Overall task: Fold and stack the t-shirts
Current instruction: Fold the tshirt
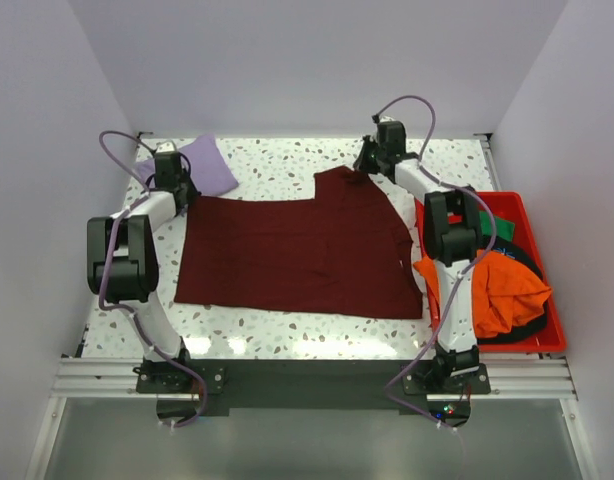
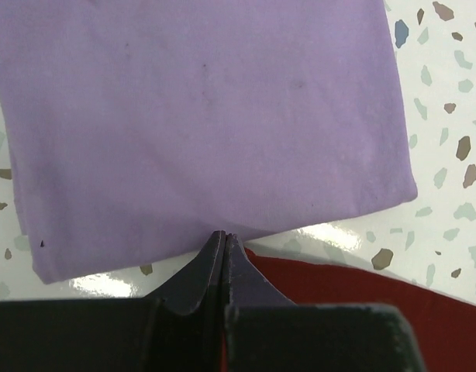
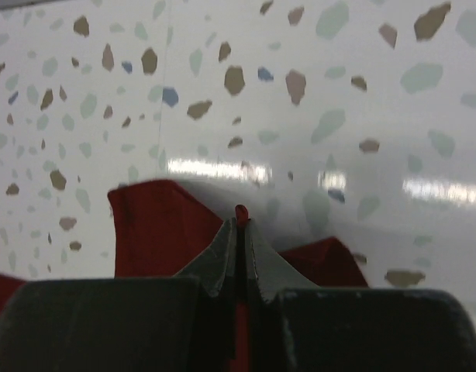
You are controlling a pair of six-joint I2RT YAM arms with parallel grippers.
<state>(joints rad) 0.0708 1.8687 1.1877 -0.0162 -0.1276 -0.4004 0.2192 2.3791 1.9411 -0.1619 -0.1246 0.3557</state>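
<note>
While pinching the maroon tee (image 1: 297,250), spread flat on the counter (image 1: 287,165), at its far corners with left pincer (image 2: 224,239) and right pincer (image 3: 239,221) both pressed together on cloth, lift evenly. Carry toward the near hem, keep the edge taut, and stay clear of the folded lavender tee (image 2: 207,116) just beyond the left corner.

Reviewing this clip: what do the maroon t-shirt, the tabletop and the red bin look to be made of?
The maroon t-shirt: soft matte knit cloth, likely cotton; it lies limp with creases. The tabletop: hard glossy white surface with coloured flecks, terrazzo-look, possibly laminate; it mirrors the lights. The red bin: seemingly rigid plastic, smooth, straight rim.
</note>
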